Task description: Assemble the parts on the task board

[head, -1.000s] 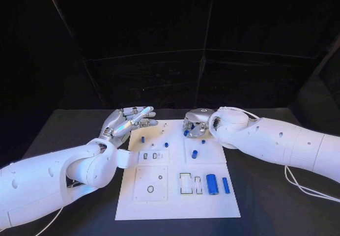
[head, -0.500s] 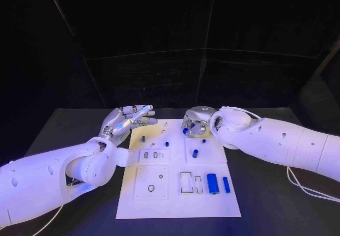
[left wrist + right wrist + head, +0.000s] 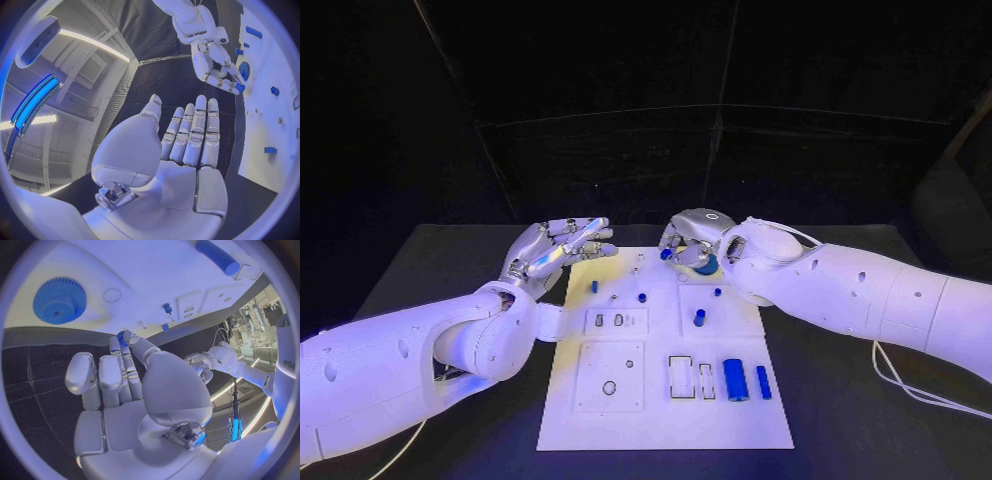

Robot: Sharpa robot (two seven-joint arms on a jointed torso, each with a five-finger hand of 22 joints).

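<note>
The right hand (image 3: 692, 240) sits just above the middle of the head view, over the far edge of the task board (image 3: 666, 420), and pinches a small blue part (image 3: 120, 335) between thumb and fingertip, its other fingers loosely curled. Just beside it on the board lies a blue gear (image 3: 59, 300). The left hand (image 3: 560, 246) hovers left of centre at the board's far left corner, palm facing sideways, fingers straight and close together, holding nothing. From there the white board runs down the middle of the frame on the black bench (image 3: 430, 270). Small blue pegs (image 3: 642, 297) stand on its upper half, with a short blue pin (image 3: 698, 318) a little lower right. Toward the lower right of the board a thick blue cylinder (image 3: 736, 379) lies beside a thinner blue rod (image 3: 763, 381), next to rectangular slots (image 3: 681, 377).
</note>
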